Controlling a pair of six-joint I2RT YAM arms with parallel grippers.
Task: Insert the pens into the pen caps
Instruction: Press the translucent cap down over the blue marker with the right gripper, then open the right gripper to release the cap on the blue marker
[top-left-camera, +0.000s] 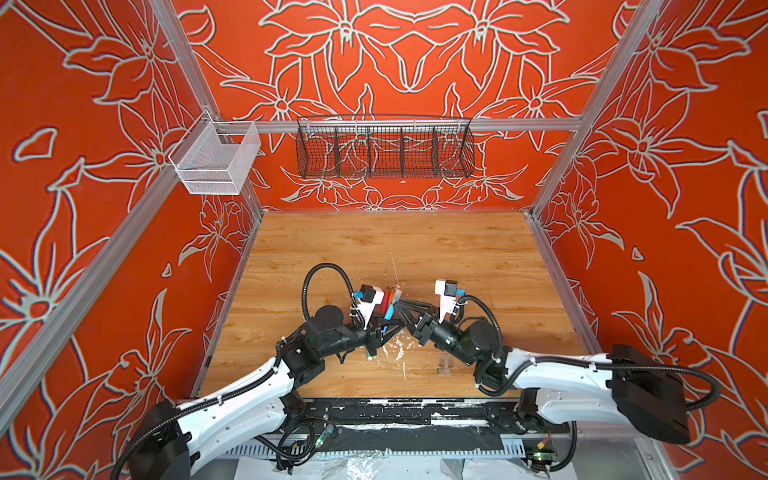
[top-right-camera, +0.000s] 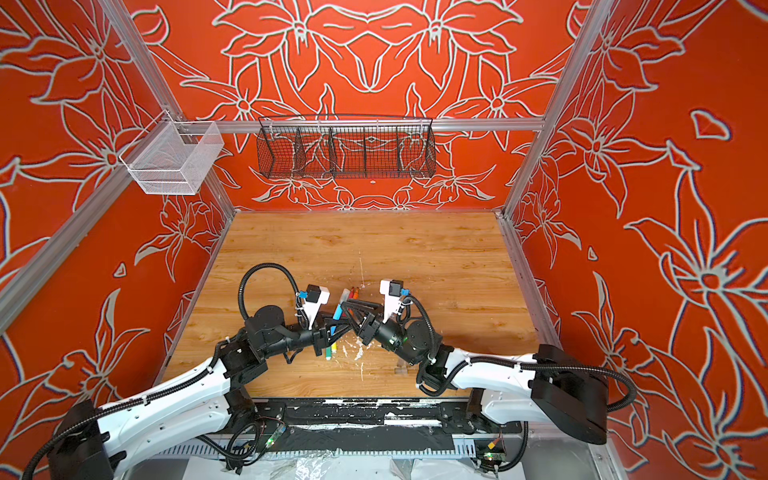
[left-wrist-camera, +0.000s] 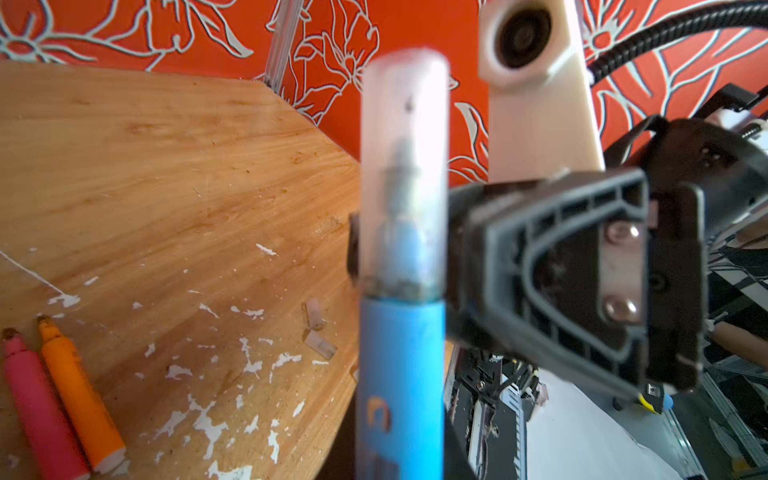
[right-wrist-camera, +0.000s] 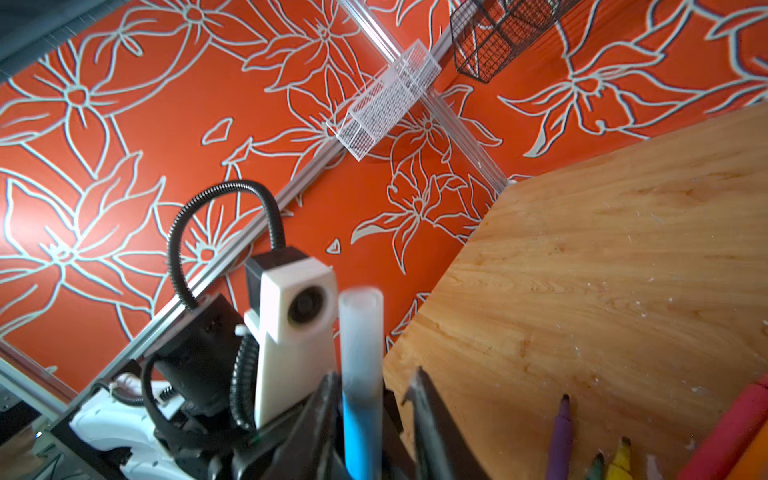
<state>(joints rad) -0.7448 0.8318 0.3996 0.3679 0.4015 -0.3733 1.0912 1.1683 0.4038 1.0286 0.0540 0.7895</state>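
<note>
**Item in hand.** The short blue plastic marker pen (left-wrist-camera: 401, 374) is clamped in the left gripper (top-left-camera: 384, 327), whose jaws are closed tight on its lower barrel. A stubby clear plastic tube cap (left-wrist-camera: 405, 166) sits over the pen's tip, with its rim meeting the blue barrel. It appears fully seated, though blur prevents confirming this. The right gripper (right-wrist-camera: 374, 386) flanks that cap with its jaws parted. A gap shows on at least one side, and it grips nothing.

**Outstanding, placed relative to the blue pen.**
- The pink-red marker pen (left-wrist-camera: 37, 407) and the orange marker pen (left-wrist-camera: 79, 395) lie side by side on the wooden tabletop (top-left-camera: 457, 257), just beside it, with bare tips.
- The purple marker pen (right-wrist-camera: 561, 440), green marker pen (right-wrist-camera: 596, 467) and yellow marker pen (right-wrist-camera: 619, 461) lie near it, their pointed tips also uncapped.
- A loose clear cap (left-wrist-camera: 314, 313) and a second loose clear cap (left-wrist-camera: 320, 345) rest on the board close by, among white flecks (left-wrist-camera: 249, 365).

**Assessment.** One pen of six is judged capped, which leaves five to do. The other caps could not be located in these views.
</note>
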